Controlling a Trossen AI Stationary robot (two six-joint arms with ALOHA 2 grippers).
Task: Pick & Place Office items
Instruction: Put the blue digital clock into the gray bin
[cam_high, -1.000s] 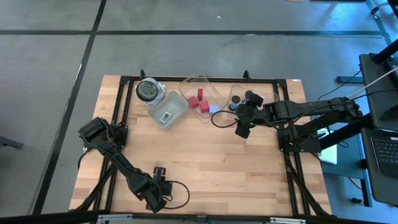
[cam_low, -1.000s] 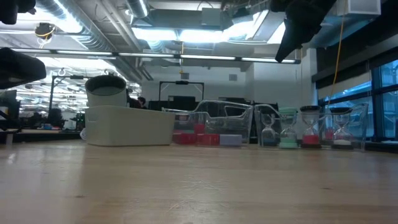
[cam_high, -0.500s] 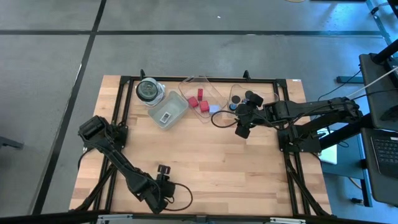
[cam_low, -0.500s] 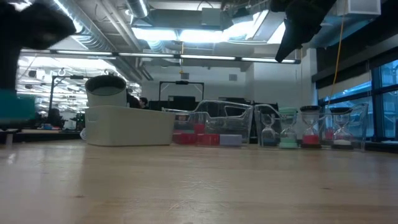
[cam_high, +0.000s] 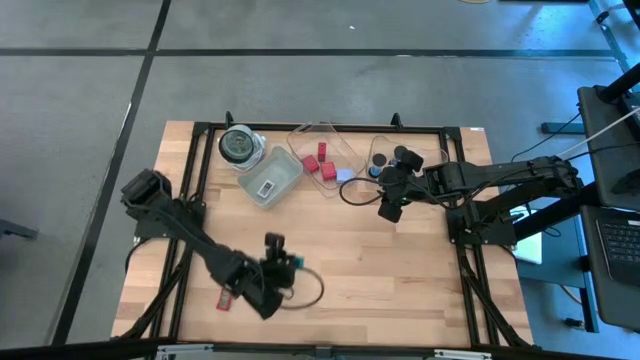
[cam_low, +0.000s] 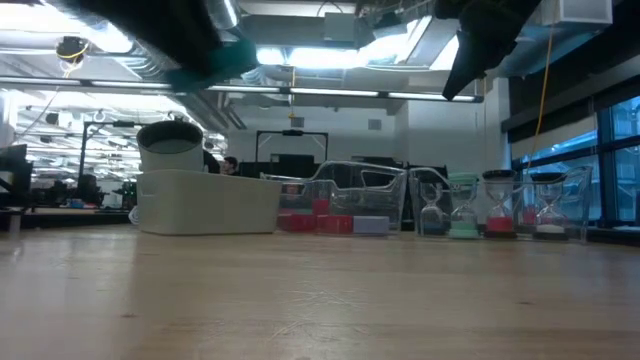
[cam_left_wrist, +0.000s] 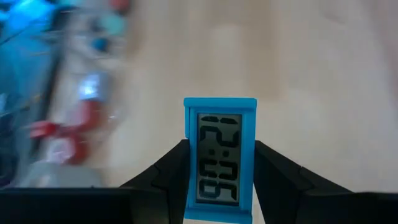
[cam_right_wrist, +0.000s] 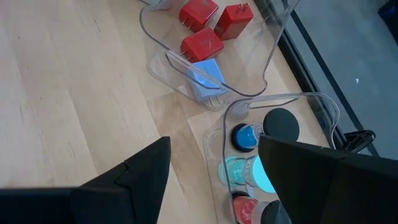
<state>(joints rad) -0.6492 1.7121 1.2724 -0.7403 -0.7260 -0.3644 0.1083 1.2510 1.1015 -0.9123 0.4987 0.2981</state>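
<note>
Near the tabletop's (cam_high: 400, 270) front edge, the left end effector (cam_high: 283, 264) was clamped on a blue digital clock (cam_left_wrist: 220, 158), with mostly bare wood around. Beyond, the right end effector (cam_high: 389, 207) hovered partly open, holding nothing, beside clear trays (cam_right_wrist: 273, 102) of red blocks (cam_right_wrist: 202, 43) and sand timers at the far edge.

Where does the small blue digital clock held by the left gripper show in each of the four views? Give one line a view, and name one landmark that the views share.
High view: blue clock, front left of the table, in the left gripper.
Low view: blurred teal patch, upper left.
Left wrist view: centre, between the fingers.
Right wrist view: not in it.
Shared landmark: the red blocks in the clear tray.
</note>
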